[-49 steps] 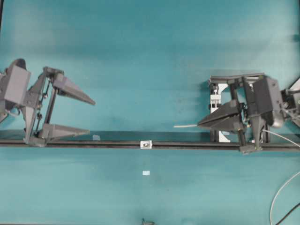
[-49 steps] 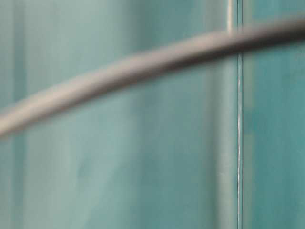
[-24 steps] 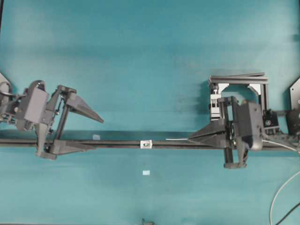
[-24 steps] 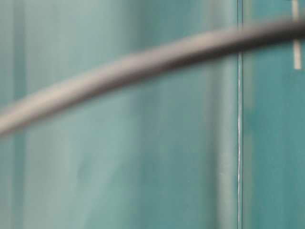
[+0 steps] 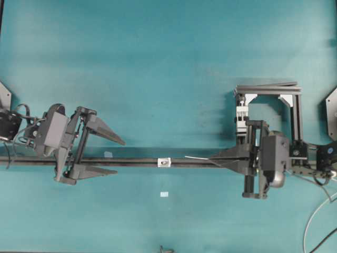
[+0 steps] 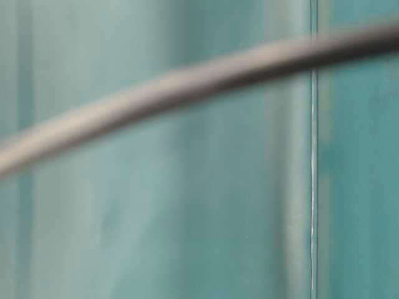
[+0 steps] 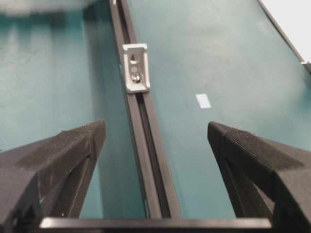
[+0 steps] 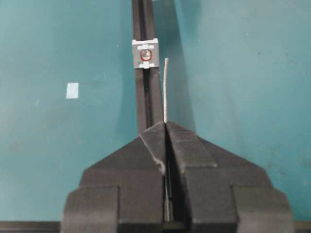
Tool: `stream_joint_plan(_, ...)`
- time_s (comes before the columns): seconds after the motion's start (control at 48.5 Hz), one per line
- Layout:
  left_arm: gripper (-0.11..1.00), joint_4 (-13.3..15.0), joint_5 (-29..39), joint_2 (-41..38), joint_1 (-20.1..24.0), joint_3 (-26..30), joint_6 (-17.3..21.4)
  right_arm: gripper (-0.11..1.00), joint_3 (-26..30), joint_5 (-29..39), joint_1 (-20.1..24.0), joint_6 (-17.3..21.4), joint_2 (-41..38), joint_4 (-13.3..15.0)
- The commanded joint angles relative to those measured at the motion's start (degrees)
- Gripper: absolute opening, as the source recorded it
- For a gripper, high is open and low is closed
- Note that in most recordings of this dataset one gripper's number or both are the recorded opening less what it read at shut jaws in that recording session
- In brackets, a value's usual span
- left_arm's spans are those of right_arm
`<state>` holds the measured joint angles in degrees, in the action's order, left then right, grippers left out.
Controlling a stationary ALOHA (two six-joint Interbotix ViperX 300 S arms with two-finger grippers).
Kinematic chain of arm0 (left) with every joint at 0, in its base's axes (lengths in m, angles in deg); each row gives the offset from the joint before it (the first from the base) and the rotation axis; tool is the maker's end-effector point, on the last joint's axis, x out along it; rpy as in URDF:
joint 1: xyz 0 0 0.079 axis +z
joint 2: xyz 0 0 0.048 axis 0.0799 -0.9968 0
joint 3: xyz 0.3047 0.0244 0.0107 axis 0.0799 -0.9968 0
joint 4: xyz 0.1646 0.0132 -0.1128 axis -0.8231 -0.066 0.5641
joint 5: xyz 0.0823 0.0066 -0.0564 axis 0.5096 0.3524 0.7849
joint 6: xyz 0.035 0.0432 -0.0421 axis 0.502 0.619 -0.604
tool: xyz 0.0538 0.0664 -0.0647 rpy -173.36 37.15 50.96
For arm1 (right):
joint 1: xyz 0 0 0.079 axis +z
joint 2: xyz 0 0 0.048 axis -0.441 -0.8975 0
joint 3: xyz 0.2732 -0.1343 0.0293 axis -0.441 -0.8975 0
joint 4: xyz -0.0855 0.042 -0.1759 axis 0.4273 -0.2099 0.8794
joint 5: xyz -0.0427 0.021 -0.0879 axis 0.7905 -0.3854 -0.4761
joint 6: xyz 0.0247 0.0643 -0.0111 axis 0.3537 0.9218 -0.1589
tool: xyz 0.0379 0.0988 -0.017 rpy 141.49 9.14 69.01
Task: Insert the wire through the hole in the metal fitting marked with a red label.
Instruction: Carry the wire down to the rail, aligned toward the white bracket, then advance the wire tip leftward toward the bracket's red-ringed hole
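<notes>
The metal fitting (image 5: pixel 165 162) is a tiny silvery bracket on the black rail (image 5: pixel 137 161). In the right wrist view a red ring marks the hole (image 8: pixel 146 55) in the fitting (image 8: pixel 146 47). My right gripper (image 5: pixel 211 159) is shut on the wire (image 5: pixel 197 157), whose free end points left and stops short of the fitting. In that view the wire (image 8: pixel 165 90) sticks out of the gripper (image 8: pixel 166 125) just right of the rail. My left gripper (image 5: pixel 120 156) is open and straddles the rail left of the fitting (image 7: pixel 135 68), with nothing between its fingers (image 7: pixel 80 148).
A white clamp block in a black frame (image 5: pixel 268 103) stands behind the right arm. Pale tape squares (image 5: pixel 164 194) (image 5: pixel 108 154) lie on the teal table. Cables (image 5: pixel 316 221) trail at the lower right. A blurred thick cable (image 6: pixel 187 78) crosses the table-level view.
The left gripper has moved right and toward the front, coming astride the rail. The right gripper has dropped onto the rail line and carried the wire's tip left, closer to the fitting.
</notes>
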<state>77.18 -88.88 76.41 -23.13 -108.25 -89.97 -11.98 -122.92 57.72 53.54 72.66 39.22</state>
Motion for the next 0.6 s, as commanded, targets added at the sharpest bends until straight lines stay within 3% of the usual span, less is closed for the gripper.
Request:
stream_joint_plan(0.0,0.67,0.09,-2.9,-1.32,-0.79,0.79,-0.09,-0.01,1.14,-0.88,0.44,0.09,-0.18,-0.09)
stream_joint_plan(0.309,0.67,0.09,-4.22,-5.63,-0.88,2.55,-0.09,-0.01,1.23,-6.94,1.93,2.29,-4.39,-0.09)
stream_joint_plan(0.577,0.61,0.0,-9.49,-9.23,-0.97,1.93,-0.09,-0.01,0.53,-9.32,2.81,4.66,-6.5,0.0)
